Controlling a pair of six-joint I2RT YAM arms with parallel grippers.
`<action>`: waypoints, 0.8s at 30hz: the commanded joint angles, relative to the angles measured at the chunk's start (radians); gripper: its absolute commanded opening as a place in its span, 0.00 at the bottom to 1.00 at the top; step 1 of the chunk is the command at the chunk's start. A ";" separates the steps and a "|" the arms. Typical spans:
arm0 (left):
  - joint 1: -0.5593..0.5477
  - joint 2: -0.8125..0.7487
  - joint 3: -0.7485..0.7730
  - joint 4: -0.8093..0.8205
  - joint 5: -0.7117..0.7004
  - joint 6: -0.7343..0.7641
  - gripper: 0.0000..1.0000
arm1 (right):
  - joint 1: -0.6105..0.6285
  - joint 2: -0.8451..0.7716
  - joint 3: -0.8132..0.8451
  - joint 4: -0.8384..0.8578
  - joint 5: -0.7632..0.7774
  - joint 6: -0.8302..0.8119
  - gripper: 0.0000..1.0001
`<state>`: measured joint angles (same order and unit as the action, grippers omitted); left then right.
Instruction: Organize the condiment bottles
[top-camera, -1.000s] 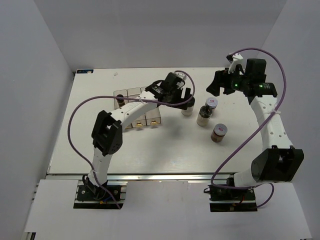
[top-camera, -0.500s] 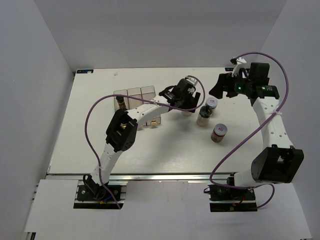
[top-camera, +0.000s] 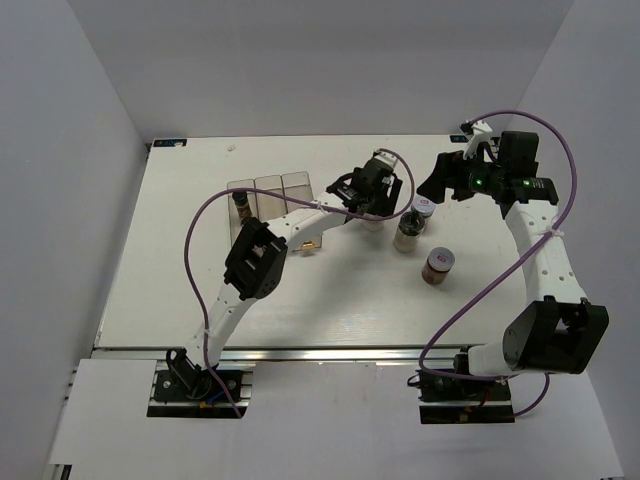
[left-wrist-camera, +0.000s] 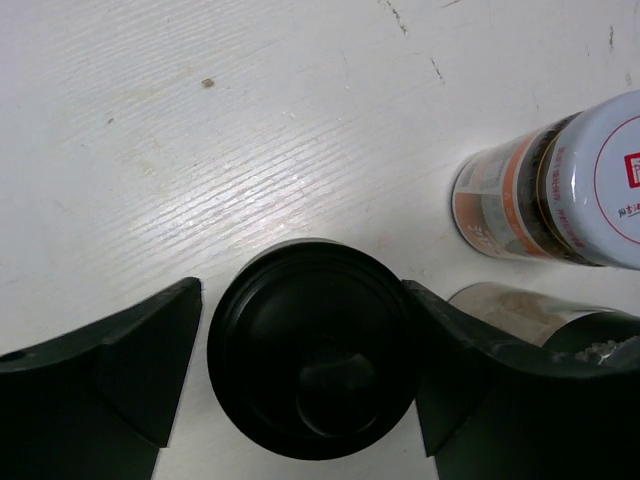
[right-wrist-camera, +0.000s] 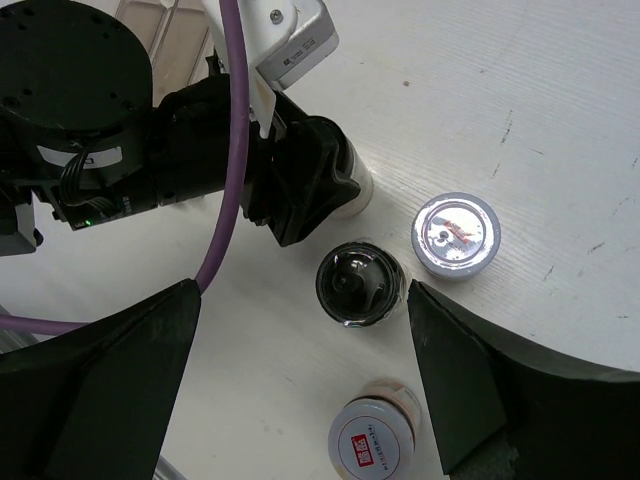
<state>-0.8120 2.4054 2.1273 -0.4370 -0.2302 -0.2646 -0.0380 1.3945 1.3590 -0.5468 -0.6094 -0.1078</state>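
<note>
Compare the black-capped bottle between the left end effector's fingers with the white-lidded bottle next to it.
The black-capped bottle has a plain dark cap; the white-lidded bottle has a pale lid with a red mark. The black-capped bottle sits inside the left end effector; the white-lidded bottle stands free. Both stand upright.

At least five condiment bottles (top-camera: 438, 265), one clear rack (top-camera: 268, 188)

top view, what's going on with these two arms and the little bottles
The left gripper is down around a black-capped bottle, jaws either side of its cap; a firm grip isn't clear. The right gripper hovers open above the cluster. A white-lidded bottle, a second black-capped one and a reddish jar stand loose right of the clear rack.
</note>
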 joint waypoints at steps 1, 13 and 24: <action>-0.004 -0.026 0.025 0.011 -0.041 0.001 0.84 | -0.003 -0.029 -0.009 0.034 -0.016 -0.004 0.89; -0.004 -0.129 -0.072 0.110 -0.038 -0.010 0.23 | -0.003 -0.038 -0.067 0.044 0.016 -0.041 0.89; 0.056 -0.281 -0.006 0.109 0.020 -0.021 0.01 | -0.003 -0.052 -0.101 0.077 0.060 -0.061 0.89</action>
<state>-0.7914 2.2822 2.0449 -0.3676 -0.2333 -0.2729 -0.0383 1.3720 1.2602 -0.5121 -0.5571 -0.1497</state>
